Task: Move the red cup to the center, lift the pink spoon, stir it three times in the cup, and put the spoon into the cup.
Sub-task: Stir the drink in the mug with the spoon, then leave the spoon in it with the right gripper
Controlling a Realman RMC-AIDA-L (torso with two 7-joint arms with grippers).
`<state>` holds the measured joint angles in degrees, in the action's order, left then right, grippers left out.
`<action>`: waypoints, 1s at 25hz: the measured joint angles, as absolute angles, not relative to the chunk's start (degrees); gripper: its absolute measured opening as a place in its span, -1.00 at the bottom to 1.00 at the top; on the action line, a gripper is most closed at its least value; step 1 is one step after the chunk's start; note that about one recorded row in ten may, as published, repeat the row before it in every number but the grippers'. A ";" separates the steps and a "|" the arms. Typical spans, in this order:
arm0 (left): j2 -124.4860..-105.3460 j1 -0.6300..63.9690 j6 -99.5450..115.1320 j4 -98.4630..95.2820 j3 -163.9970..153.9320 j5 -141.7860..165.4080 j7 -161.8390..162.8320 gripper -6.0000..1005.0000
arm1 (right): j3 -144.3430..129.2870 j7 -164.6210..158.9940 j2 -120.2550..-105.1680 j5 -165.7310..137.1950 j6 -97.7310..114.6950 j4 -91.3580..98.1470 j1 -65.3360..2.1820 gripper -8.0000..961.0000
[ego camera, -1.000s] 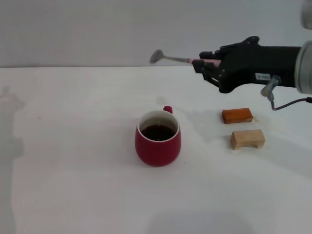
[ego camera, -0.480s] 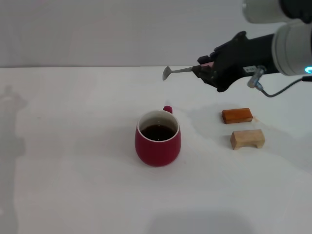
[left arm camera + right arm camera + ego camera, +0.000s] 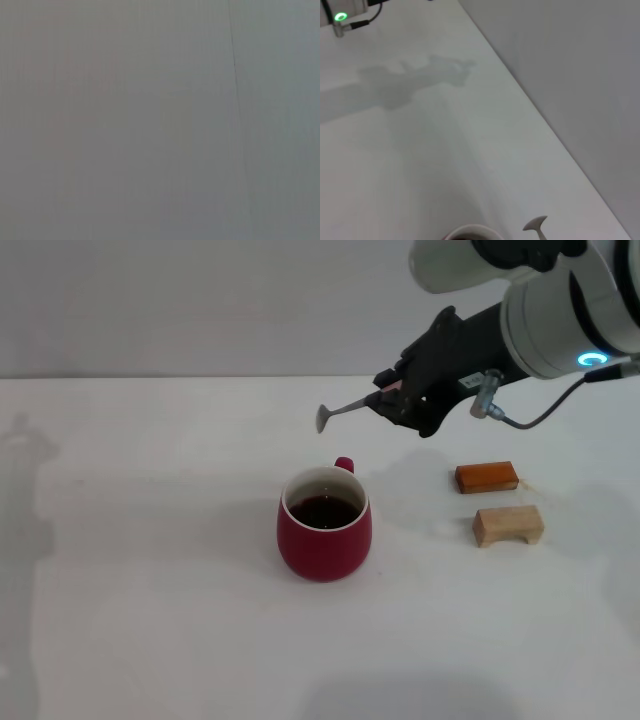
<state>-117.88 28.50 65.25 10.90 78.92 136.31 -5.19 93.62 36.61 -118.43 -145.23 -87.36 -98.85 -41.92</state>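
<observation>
**My right gripper holds the spoon in the air beyond the cup**

My right gripper (image 3: 392,400), black and blocky at the end of a white arm, hangs above the table, right of centre and toward the far side. Its fingers are pinched on the pale pink handle of the small, slim pink spoon (image 3: 350,409). The spoon's silver metal neck and bowl stick out to the left of the fingers and slope slightly downward, with the bowl at the lowest, leftmost point. The spoon touches nothing but my fingers.

Nearer than the spoon's bowl, and below it, the rounded dark-red ceramic red cup (image 3: 324,523) stands upright near the middle of the white table (image 3: 150,570). Its inside is white, it holds dark liquid, and its loop handle points toward the far side. The spoon is clear of the cup.

To the right of the cup, well apart from it, lie two wooden blocks: an orange-brown block (image 3: 487,477) farther away and a tan block (image 3: 508,525) just nearer.

In my right wrist view, the spoon's bowl and the cup's rim show at the edge.

My left gripper is out of sight.
</observation>
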 joint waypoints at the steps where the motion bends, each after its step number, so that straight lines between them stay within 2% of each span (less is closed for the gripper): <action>1: -117.89 28.50 65.25 10.90 78.92 136.32 -5.17 -0.99 | 93.49 36.62 -118.43 -145.12 -87.76 -99.17 -42.31 -0.67; 25: -118.04 28.10 65.51 10.99 78.92 136.32 -5.27 -0.99 | 92.67 28.45 -118.47 -144.17 -96.97 -101.12 -44.99 -0.67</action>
